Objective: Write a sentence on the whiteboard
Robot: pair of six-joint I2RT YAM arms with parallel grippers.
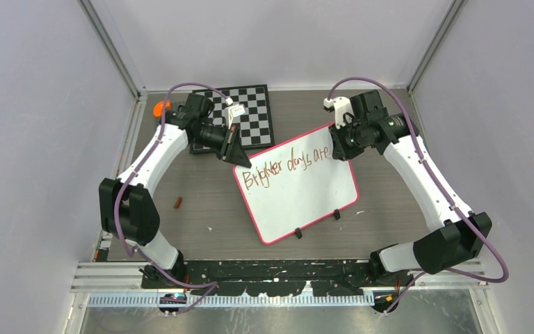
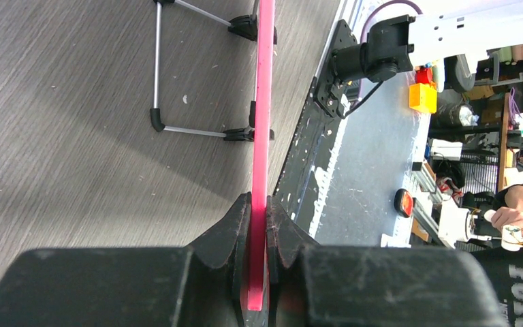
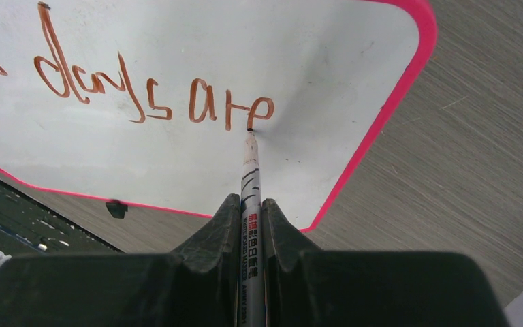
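Note:
The whiteboard (image 1: 306,198), white with a pink-red rim, lies tilted in the middle of the table. The sentence (image 1: 286,163) on it reads "Brighter days are" in one reddish-brown line. My left gripper (image 1: 242,164) is shut on the board's far-left corner; the left wrist view shows its jaws (image 2: 259,228) clamped on the pink rim (image 2: 264,102). My right gripper (image 1: 335,149) is at the board's far-right corner. It is shut (image 3: 250,204) on a white marker (image 3: 250,184). The marker's tip touches the board (image 3: 177,163) just under the final "e" of the sentence (image 3: 143,99).
A black-and-white checkered board (image 1: 254,111) lies behind the left gripper. An orange object (image 1: 160,108) sits at the far left, and a small brown piece (image 1: 176,202) lies left of the whiteboard. Two black clip feet (image 1: 336,215) hold the board's near edge. Grey walls close both sides.

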